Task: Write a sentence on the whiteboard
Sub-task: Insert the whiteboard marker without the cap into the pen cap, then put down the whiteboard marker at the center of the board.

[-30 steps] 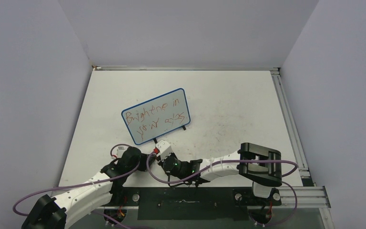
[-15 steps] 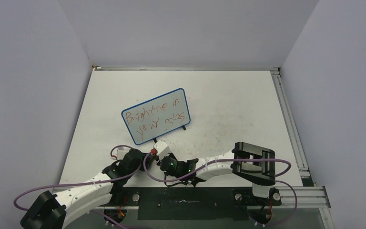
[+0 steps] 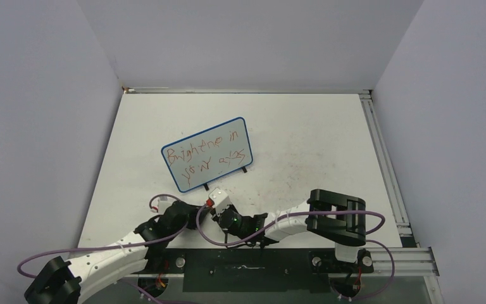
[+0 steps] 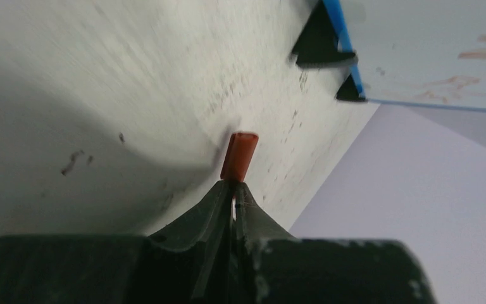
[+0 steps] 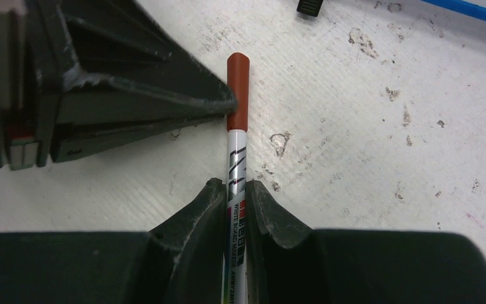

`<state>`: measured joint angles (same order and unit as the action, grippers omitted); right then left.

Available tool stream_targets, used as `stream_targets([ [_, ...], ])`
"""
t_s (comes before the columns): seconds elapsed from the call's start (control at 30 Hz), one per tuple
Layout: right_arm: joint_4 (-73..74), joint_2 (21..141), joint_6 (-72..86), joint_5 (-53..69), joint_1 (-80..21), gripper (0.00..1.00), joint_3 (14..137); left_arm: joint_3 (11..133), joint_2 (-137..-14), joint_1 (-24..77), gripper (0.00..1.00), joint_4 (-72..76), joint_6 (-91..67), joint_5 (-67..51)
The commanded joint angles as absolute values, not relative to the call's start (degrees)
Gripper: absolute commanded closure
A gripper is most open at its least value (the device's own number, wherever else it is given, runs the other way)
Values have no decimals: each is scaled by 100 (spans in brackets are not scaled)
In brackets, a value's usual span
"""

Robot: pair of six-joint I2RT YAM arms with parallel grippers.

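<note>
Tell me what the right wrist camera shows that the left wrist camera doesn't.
Only the right wrist view: the marker with its white printed barrel clamped between the right fingers, and the left fingers seen from the side. Only the left wrist view: the whiteboard face with strokes of the sentence, and the wall. Both: the red cap pinched by the left fingers, the blue frame, a black foot and the marked tabletop.

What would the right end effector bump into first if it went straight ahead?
Probably the left end effector, pinching the red cap ahead; then a black foot of the whiteboard. Depth is unclear.
</note>
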<state>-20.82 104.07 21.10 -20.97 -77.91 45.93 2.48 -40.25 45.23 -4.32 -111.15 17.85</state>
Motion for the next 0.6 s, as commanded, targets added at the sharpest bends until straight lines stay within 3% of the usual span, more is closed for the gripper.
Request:
stream_targets([
  [0.0,-3070,10139,2055,-1979,-7653,95,4158,394,-3613,4749,92,-573,-10776,1077],
  [0.1,-3140,10178,1991,-1908,-7655,95,4130,436,-3527,4746,78,-642,-10630,1099],
  [0.33,-2936,10098,2075,-2088,-7638,95,4091,754,-3521,4743,63,-1107,-10147,1216],
  [0.57,-2232,9794,2475,-2659,-7572,95,3996,937,-3440,4718,33,-1484,-9651,1419],
])
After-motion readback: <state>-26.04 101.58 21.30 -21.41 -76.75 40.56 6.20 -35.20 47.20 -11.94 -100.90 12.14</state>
